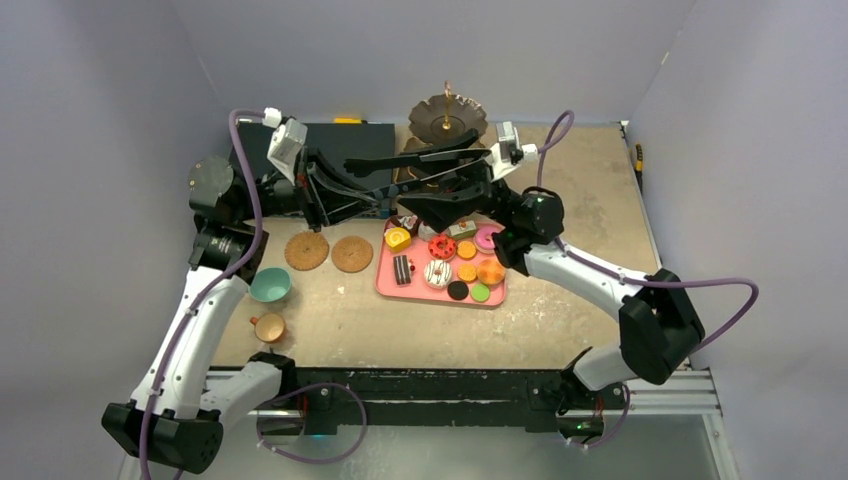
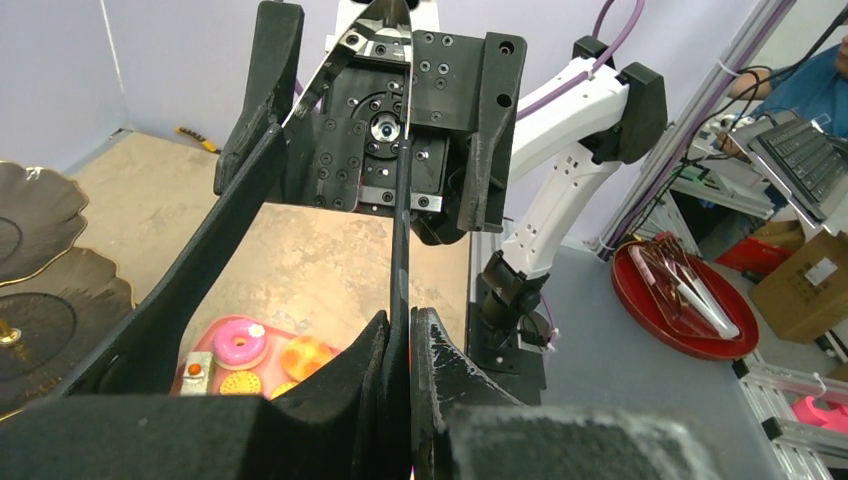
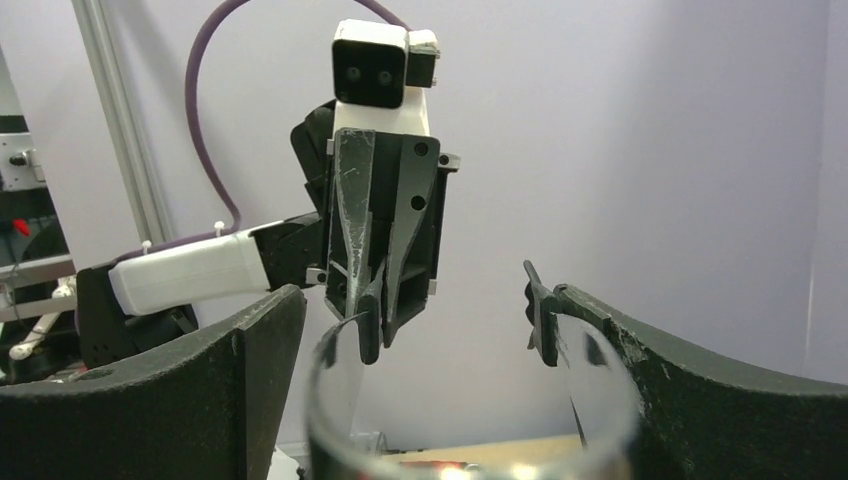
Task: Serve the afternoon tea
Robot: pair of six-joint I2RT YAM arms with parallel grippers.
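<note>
The black tongs (image 1: 420,160) hang in the air between my two grippers, over the back of the table. My left gripper (image 2: 400,330) is shut on the tip of one tong arm (image 2: 400,230). My right gripper (image 3: 425,300) stands open, and the tongs' metal bend (image 3: 330,400) sits between its wide-spread fingers. The toy cakes (image 1: 438,272) lie on the pink tray (image 1: 385,285) below. The dark tiered stand (image 1: 447,118) is at the back, with nothing on it that I can see. The teal cup (image 1: 270,285) and tan cup (image 1: 269,327) sit at the front left, near the two coasters (image 1: 307,251).
A black flat box (image 1: 340,140) lies at the back left, under my left wrist. Both arms meet above the tray's far end. Walls close in the table on the left, back and right.
</note>
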